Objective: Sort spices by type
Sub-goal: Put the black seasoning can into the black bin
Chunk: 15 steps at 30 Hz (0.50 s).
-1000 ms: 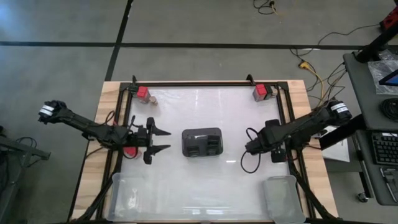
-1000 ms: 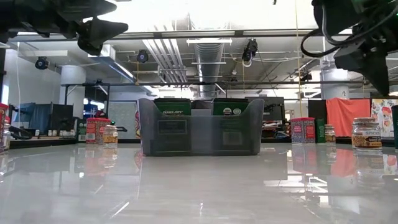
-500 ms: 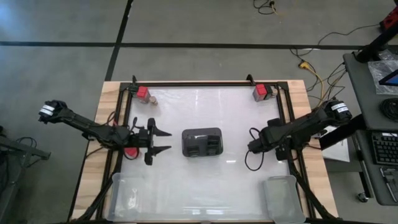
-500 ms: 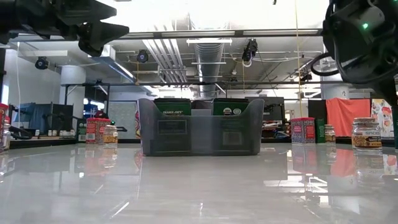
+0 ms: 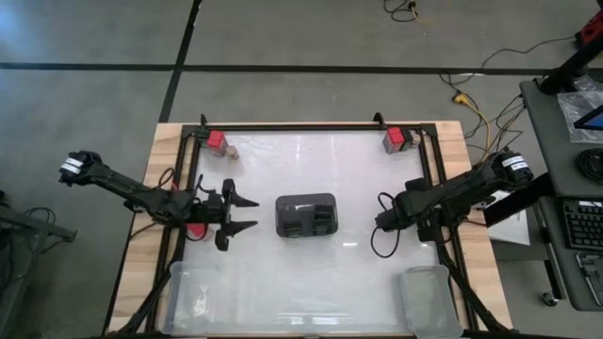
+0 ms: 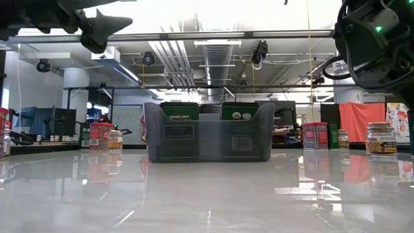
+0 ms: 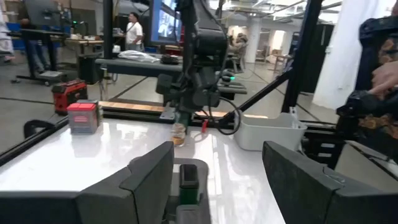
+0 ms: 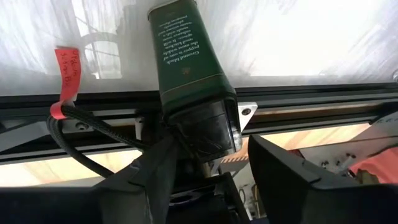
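A red spice box (image 5: 217, 141) and a small tan-topped jar (image 5: 232, 151) stand at the far left corner. Another red box (image 5: 396, 141) stands at the far right corner, and a third (image 5: 197, 227) sits under my left arm. My left gripper (image 5: 254, 213) is open and lifted. It points toward the dark slotted holder (image 5: 306, 215) at mid-table. My right gripper (image 8: 211, 143) is open near the table's right edge. Its fingers stand on either side of the black cap (image 8: 205, 127) of a dark green tin (image 8: 183, 56). A jar (image 7: 179, 134) stands below my right arm. My right gripper has its fingers on either side of the green tin's capped end, along the tin's length. A gap shows beside one finger. Whether the other finger touches the cap, I cannot tell.
Two clear plastic bins sit at the near edge, one left (image 5: 203, 292) and one right (image 5: 426, 292). A black frame rail (image 8: 311, 99) borders the table beside my right gripper. In the low view, jars (image 6: 380, 138) and a red box (image 6: 315, 134) stand to the right of the holder (image 6: 207, 139).
My right arm has turned at the wrist and shifted slightly toward the table's right edge; in the low view its round body now faces the camera. My left gripper has risen a little. No spice has moved.
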Each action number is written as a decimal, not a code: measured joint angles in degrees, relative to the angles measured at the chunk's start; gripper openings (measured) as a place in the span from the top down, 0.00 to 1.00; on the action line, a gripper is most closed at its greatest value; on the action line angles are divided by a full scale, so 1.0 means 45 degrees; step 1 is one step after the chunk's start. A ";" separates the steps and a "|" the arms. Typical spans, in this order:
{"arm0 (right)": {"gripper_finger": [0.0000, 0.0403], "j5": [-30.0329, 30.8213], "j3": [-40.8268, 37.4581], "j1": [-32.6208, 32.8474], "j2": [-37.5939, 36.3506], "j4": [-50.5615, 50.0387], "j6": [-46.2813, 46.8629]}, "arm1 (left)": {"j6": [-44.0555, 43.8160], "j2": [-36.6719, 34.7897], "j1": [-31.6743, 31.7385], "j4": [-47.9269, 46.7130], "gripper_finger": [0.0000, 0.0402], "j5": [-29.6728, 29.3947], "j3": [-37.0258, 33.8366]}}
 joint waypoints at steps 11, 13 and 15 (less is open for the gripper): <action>0.48 -0.0115 0.0000 -0.0044 0.0005 0.0784 0.0044 | 0.0316 0.0010 -0.0964 -0.0049 0.43 0.0003 -0.0071; 0.47 -0.0294 0.0000 -0.0046 0.0005 0.1020 -0.0017 | 0.0307 0.0010 -0.0990 -0.0049 0.43 0.0004 -0.0073; 0.47 -0.0345 0.0000 -0.0044 0.0005 0.1043 -0.0044 | 0.0290 0.0010 -0.1070 -0.0053 0.43 -0.0002 -0.0081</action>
